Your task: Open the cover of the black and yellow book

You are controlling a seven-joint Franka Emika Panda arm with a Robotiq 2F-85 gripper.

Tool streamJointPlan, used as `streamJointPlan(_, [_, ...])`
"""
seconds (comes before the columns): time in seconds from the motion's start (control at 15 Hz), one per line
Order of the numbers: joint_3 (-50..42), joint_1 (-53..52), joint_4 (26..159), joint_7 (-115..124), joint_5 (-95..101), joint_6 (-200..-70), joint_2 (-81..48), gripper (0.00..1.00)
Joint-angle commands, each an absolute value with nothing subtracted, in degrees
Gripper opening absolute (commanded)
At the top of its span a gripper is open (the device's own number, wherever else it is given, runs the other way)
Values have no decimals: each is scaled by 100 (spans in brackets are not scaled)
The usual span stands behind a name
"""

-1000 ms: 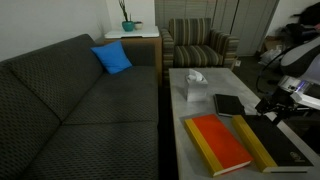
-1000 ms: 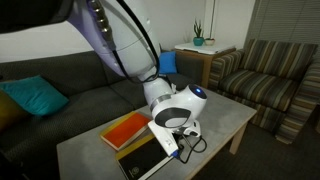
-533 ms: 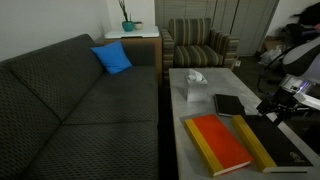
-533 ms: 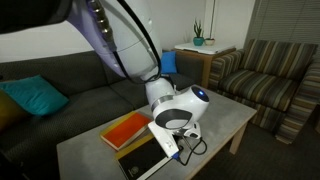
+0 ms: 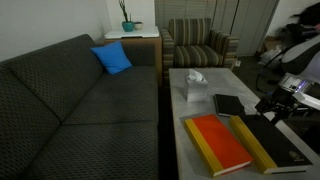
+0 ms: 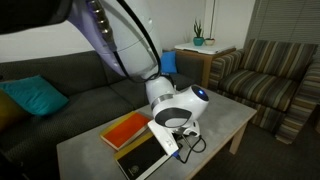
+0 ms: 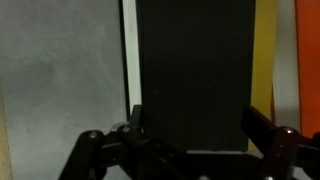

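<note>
The black and yellow book [image 5: 276, 146] lies flat and closed at the table's near end, its yellow spine strip against the orange-red book [image 5: 218, 143]. It also shows in an exterior view [image 6: 146, 159]. In the wrist view its black cover [image 7: 195, 65] fills the middle, with the white page edge [image 7: 129, 50] on the left and the yellow strip [image 7: 264, 55] on the right. My gripper [image 7: 197, 125] is open, empty and points down over the cover, one finger [image 7: 137, 120] near each long edge. It shows in one exterior view [image 5: 270, 112] [image 6: 185, 142] just above the book's far end.
A small all-black book [image 5: 230, 105] and a tissue box lie further back on the grey table [image 5: 192, 108]. A dark couch [image 5: 80, 110] runs along one side of the table. A striped armchair [image 5: 200, 42] stands behind it.
</note>
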State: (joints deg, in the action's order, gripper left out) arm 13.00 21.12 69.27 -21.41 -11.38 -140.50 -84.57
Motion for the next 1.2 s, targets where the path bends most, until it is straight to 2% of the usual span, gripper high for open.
streamJointPlan(0.0, [1547, 2301, 6899, -2612, -1338, -13754, -8455, 100])
streamJointPlan(0.73, [1529, 2246, 6562, -2698, -1135, -12838, -8420, 100])
streamJointPlan(1.13, [1537, 2187, 6690, -2751, -1035, -12756, -8229, 100])
